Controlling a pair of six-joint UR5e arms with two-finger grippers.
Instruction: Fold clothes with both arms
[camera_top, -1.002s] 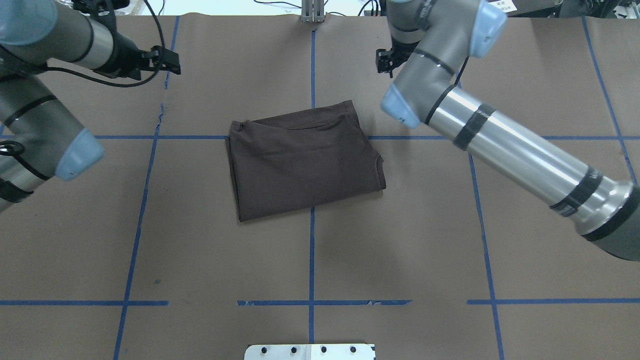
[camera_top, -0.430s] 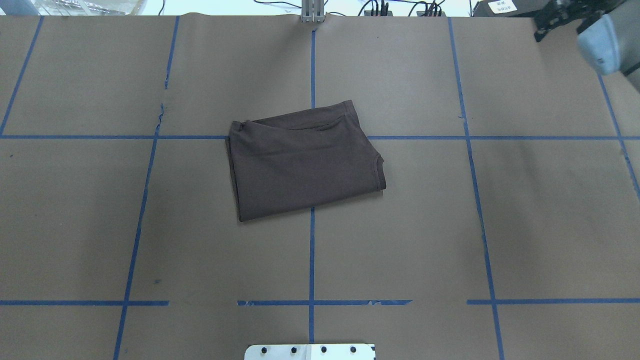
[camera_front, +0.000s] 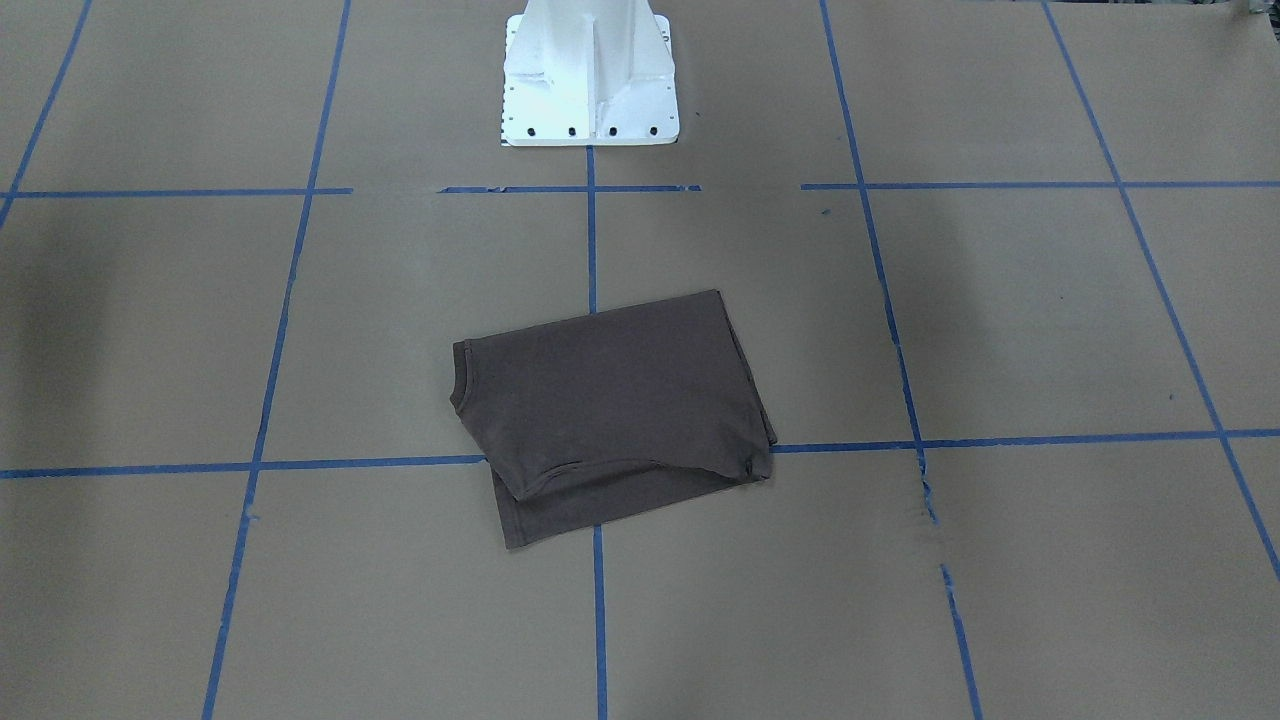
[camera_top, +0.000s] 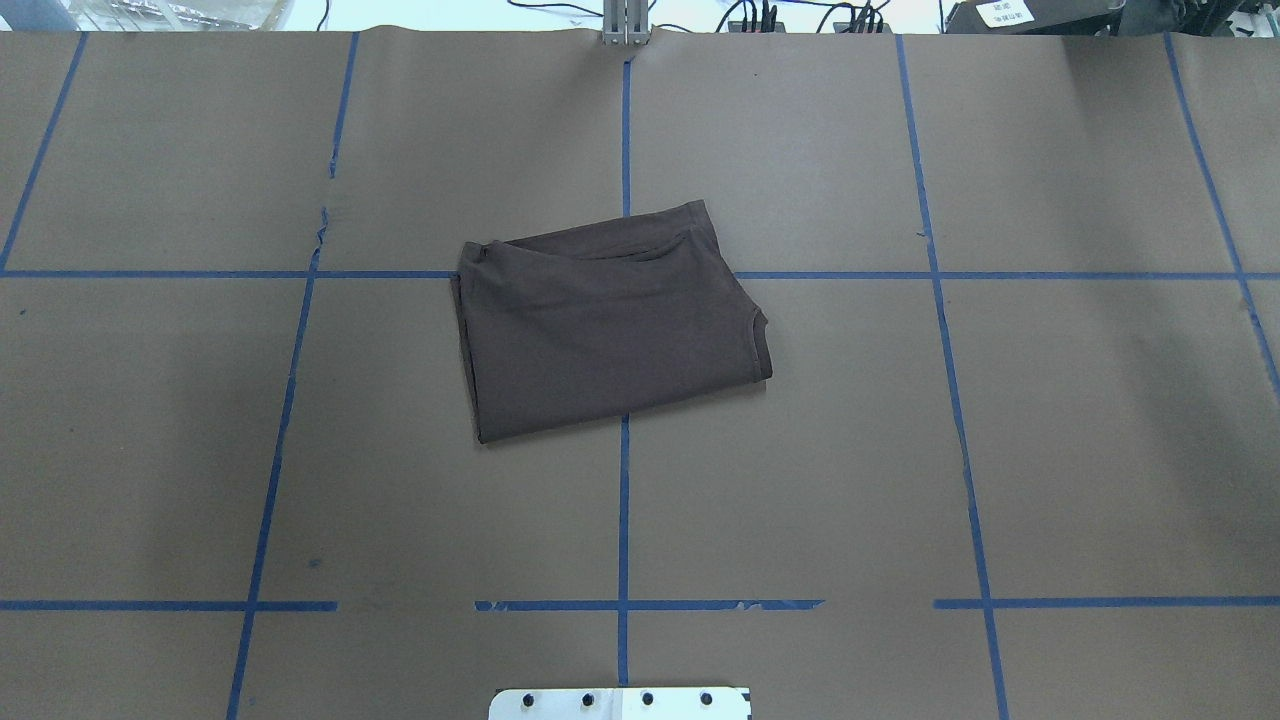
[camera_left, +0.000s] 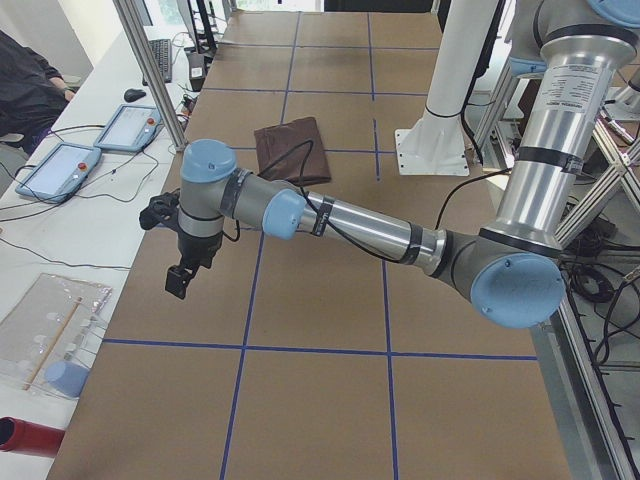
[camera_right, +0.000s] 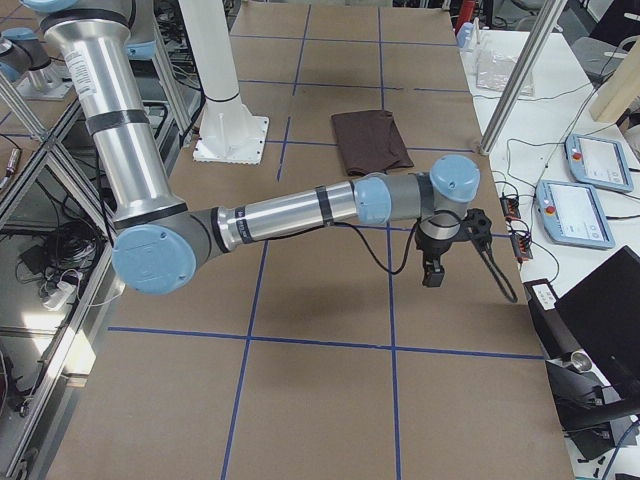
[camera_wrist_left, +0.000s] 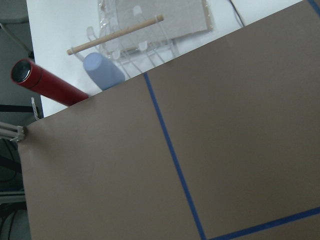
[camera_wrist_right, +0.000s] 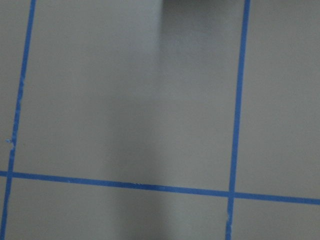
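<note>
One table (camera_top: 1050, 450) (brown paper, blue tape) bears the shirt. Left arm (camera_left: 370, 228) and right arm (camera_right: 290, 212) stretch over its opposite ends. Shirt (camera_top: 610, 330) lies folded at its centre, untouched. Left gripper (camera_left: 178, 282) and right gripper (camera_right: 432, 273) hang well apart from it; whether spread or pressed together, I cannot tell.

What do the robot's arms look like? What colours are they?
The left arm and the right arm are shiny silver-grey tubes with round light-blue caps on the joints and thin black bands. A black cable loops along each. The left gripper and right gripper are small, black and boxy.
</note>
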